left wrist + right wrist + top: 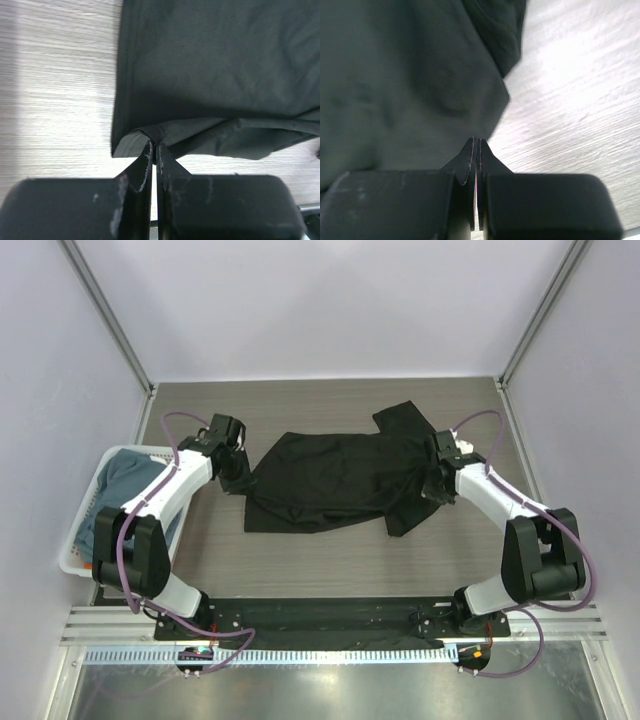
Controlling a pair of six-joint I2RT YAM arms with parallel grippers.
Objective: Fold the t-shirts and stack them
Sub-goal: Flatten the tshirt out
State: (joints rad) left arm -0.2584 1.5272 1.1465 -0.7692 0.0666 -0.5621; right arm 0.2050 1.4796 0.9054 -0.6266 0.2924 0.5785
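Note:
A plain black t-shirt [330, 475] lies spread across the middle of the table, one sleeve pointing to the far right. My left gripper [243, 483] is at its left edge. In the left wrist view that gripper [155, 145] is shut on a folded corner of the shirt's hem [145, 135]. My right gripper [437, 495] is at the shirt's right side. In the right wrist view its jaws [476, 141] are closed right at the edge of the black cloth [405, 75], holding nothing. A slate blue-grey t-shirt [125, 480] lies in the basket.
A white lattice-sided basket [85, 540] stands at the table's left edge, beside the left arm. Bare wood-grain tabletop [330, 560] shows in front of the shirt. Pale walls and metal posts close in the back and both sides.

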